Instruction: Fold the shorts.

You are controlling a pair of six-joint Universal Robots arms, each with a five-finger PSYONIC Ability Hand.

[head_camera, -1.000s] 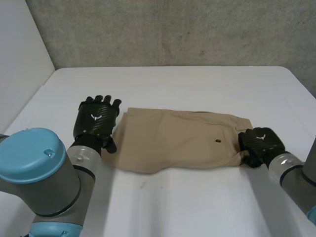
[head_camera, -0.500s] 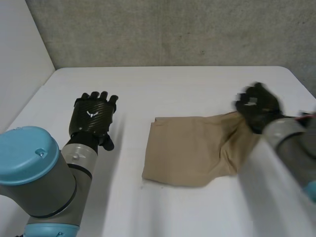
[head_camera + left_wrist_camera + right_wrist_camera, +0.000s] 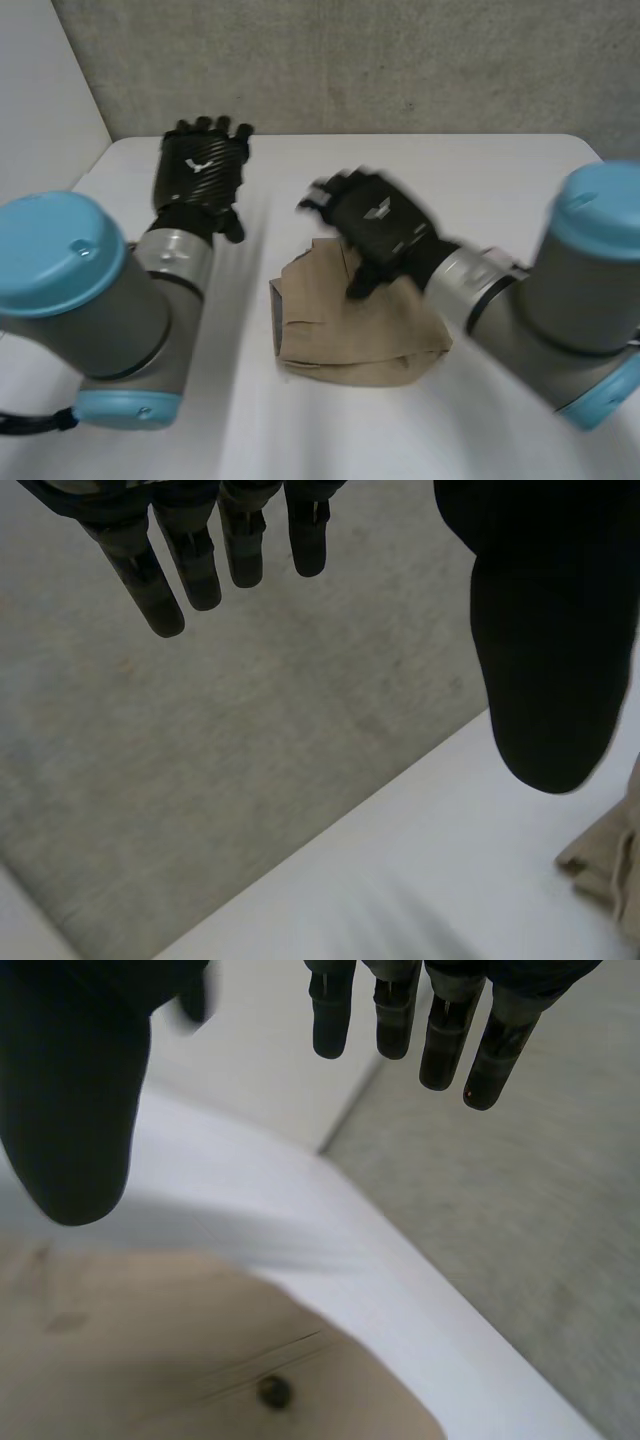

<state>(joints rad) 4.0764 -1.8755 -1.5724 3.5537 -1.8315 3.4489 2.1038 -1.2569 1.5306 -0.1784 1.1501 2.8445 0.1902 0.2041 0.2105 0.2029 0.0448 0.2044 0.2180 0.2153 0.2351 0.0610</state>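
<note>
The tan shorts (image 3: 345, 340) lie folded over on themselves in the middle of the white table (image 3: 500, 170), the fold at the right and the loose edges at the left. My right hand (image 3: 378, 222) is well above their upper layer, open with straight fingers (image 3: 445, 1040) and holding nothing. In the right wrist view the shorts (image 3: 150, 1360) and a dark button (image 3: 272, 1392) lie under that palm. My left hand (image 3: 203, 170) is raised to the left of the shorts, open and apart from them. Its straight fingers (image 3: 190, 560) point at the wall, and a corner of the shorts (image 3: 612, 865) lies beside its thumb.
A grey concrete wall (image 3: 400, 60) runs along the table's far edge, and a white panel (image 3: 40, 90) stands at the far left. Bare table lies on all sides of the shorts.
My right hand carried the right end of the shorts leftward over the other half and let go, its fingers opening. My left hand rose higher.
</note>
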